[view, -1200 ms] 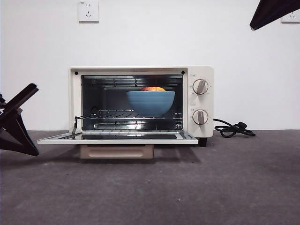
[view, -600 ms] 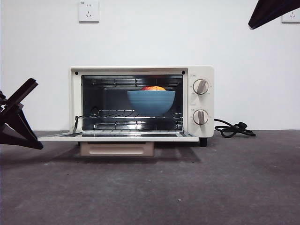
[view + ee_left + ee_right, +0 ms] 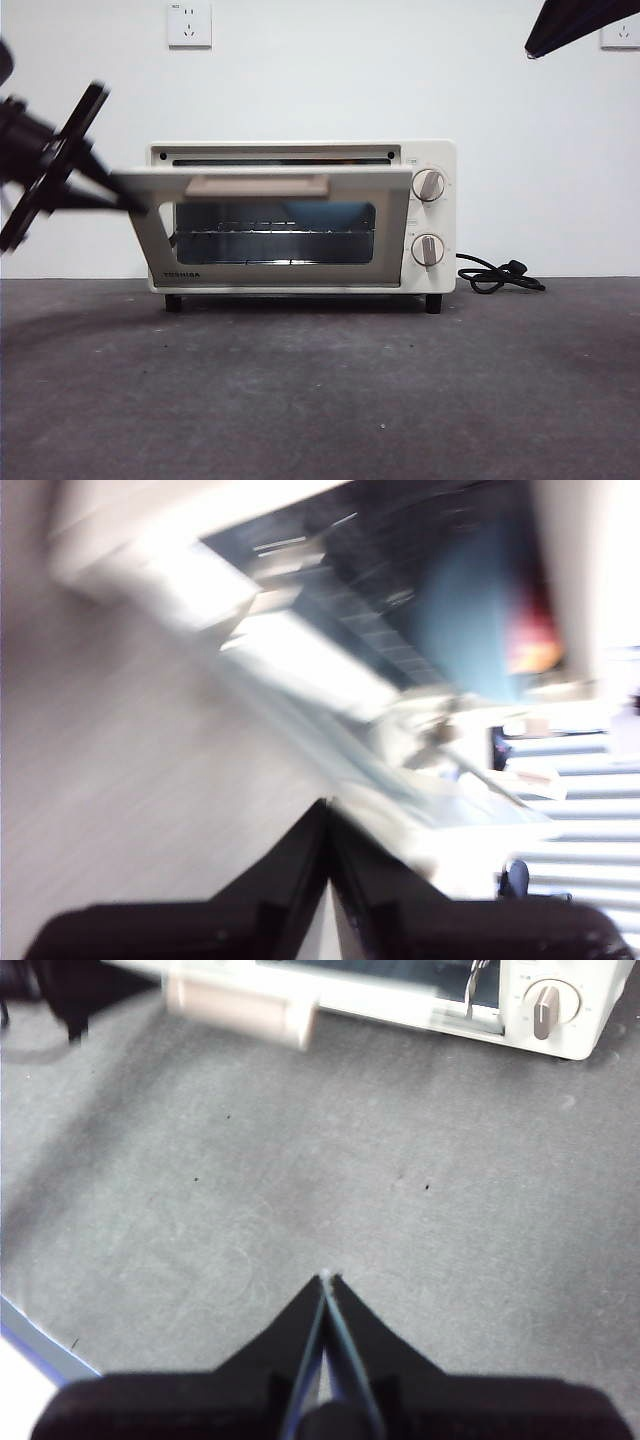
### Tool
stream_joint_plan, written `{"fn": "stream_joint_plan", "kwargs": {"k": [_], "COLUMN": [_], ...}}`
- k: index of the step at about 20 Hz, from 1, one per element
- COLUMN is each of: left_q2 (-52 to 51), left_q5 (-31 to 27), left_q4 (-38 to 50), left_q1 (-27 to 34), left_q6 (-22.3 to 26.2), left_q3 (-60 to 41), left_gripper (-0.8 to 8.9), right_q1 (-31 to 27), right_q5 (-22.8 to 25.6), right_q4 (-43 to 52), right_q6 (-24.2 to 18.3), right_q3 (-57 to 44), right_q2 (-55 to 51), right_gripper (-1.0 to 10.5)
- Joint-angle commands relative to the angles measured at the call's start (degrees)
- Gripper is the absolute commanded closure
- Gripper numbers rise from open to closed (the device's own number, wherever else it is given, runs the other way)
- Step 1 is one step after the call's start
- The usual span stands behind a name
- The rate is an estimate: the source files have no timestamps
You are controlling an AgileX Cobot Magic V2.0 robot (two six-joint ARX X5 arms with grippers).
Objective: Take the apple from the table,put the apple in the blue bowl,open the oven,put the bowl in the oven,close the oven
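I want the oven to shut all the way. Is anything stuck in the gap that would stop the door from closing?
Nothing visible blocks it. The oven door is tilted, partly shut, with the left gripper against its edge. The blue bowl sits back on the rack behind the glass, away from the door's path.

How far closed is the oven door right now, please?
Partly closed: the oven door tilts outward at the top, left end effector beside it.

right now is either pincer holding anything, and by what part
Nothing is held. The left pincer is shut and pushing the oven door up by its left edge; the right pincer is shut, empty.
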Motion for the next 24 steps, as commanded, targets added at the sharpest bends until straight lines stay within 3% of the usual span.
{"fn": "stream_joint_plan", "kwargs": {"k": [1,7,11,15,17,22,24], "left_q2": [0.13,0.11,-2.19,-8.94,-12.94,-23.45,-27.17], "left_q5": [-0.90,-0.20,-2.60,-17.94,-25.88,-41.35,-42.88], "left_q4": [-1.64,-6.40,-10.25,-23.12,-27.69,-33.92,-36.79], "left_q1": [-0.72,-2.40,-5.40,-12.90,-18.27,-31.74,-35.89], "left_q6": [-0.46,1.57,11.08,25.24,29.57,31.56,31.15], "left_q3": [4.70,13.90,14.05,14.05,14.05,14.05,14.05], "left_gripper": [8.21,8.21,8.21,8.21,8.19,8.18,8.18], "right_q1": [0.00,0.00,0.00,0.00,0.00,0.00,0.00], "right_q5": [-0.20,-0.24,-0.15,0.39,2.29,7.93,11.19], "right_q4": [0.37,0.35,0.02,-1.53,-1.46,-1.40,-1.40], "right_q6": [0.48,1.51,3.96,4.94,4.94,4.90,4.90], "right_q3": [-0.39,-0.39,-0.37,-0.37,-0.37,-0.37,-0.37], "right_q2": [-0.04,-0.04,-0.04,0.02,0.02,0.02,0.02], "right_gripper": [9.5,9.5,9.5,9.5,9.5,9.5,9.5]}}
